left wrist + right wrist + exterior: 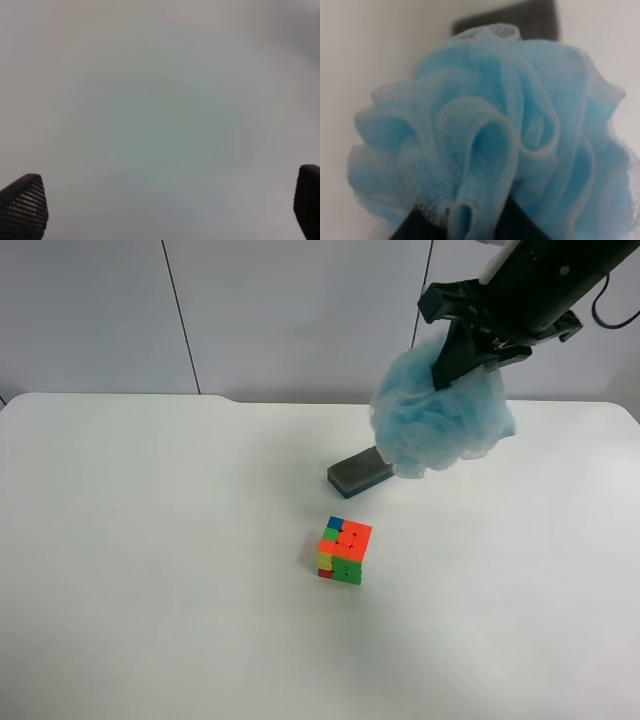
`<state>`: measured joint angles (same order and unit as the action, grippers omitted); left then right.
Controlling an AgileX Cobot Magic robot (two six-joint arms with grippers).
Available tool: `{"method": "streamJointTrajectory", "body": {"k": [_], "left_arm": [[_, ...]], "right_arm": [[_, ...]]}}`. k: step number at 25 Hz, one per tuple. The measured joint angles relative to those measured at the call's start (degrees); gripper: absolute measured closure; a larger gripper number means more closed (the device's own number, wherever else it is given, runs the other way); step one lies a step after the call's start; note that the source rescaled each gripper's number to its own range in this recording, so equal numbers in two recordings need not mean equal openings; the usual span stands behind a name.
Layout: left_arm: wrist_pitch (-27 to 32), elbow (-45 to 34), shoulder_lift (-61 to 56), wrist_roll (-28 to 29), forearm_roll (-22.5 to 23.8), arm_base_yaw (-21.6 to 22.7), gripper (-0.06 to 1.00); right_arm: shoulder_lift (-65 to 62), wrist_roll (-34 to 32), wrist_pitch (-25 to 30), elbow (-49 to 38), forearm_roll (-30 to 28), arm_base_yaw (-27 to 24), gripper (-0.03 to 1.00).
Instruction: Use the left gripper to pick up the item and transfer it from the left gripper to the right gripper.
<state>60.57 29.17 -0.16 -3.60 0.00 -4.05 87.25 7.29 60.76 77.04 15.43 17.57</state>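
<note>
L fingers: spread wide, nothing btwn them; we see only a bare pale surface past them. Not in the ext view.
Cube: sits on the worktop, mid-scene, apart from the rest.
Eraser: flat on the worktop, near the cube on its far side. One end is tucked under the item's edge as the ext view shows it.
Item: blue pouf, in the air above the worktop, carried by the R fingers.
R fingers: closed into the mesh, ruffles bunched round them. Tips are buried, so we can't tell how much mesh they pinch.
Stage: we judge the handover done; item w/ R arm, L empty.
Risk 1: slip. The mesh is soft & springy, and a thin pinch could pull free on a quick swing, dropping it on the eraser or cube.
Risk 2: R wrist cam blocked. The pouf fills it, so we'd lower w/o seeing what's beneath.
Risk 3: loose ruffles may snag the fingers at release.
</note>
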Motion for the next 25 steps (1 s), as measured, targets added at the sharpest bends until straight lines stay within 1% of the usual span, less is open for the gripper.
{"method": "streamJointTrajectory", "body": {"k": [2, 5, 9, 12, 14, 16, 20, 25], "left_arm": [[0.0, 0.0, 0.0, 0.0, 0.0, 1.6, -0.06], [0.0, 0.0, 0.0, 0.0, 0.0, 3.6, -0.06], [0.0, 0.0, 0.0, 0.0, 0.0, 5.1, -0.06], [0.0, 0.0, 0.0, 0.0, 0.0, 5.2, -0.06], [0.0, 0.0, 0.0, 0.0, 0.0, 5.2, -0.06], [0.0, 0.0, 0.0, 0.0, 0.0, 5.2, -0.06], [0.0, 0.0, 0.0, 0.0, 0.0, 5.2, -0.06], [0.0, 0.0, 0.0, 0.0, 0.0, 5.2, -0.06]], "right_arm": [[0.0, -1.4, 2.0, 0.0, -4.3, -0.7, 0.96], [0.0, -2.5, 4.4, 0.0, -9.2, -2.8, 0.96], [0.1, -2.6, 5.4, 0.0, -12.9, -7.1, 0.97], [1.8, -2.6, 6.3, 0.0, -14.7, -10.4, 0.97], [3.7, -2.6, 6.2, 0.0, -15.0, -11.7, 0.97], [5.7, -2.6, 5.2, 0.0, -14.9, -11.8, 0.97], [9.9, -2.6, 3.2, 0.0, -13.6, -11.8, 0.97], [14.9, -2.3, 2.5, 0.0, -11.1, -11.8, 0.97]]}}
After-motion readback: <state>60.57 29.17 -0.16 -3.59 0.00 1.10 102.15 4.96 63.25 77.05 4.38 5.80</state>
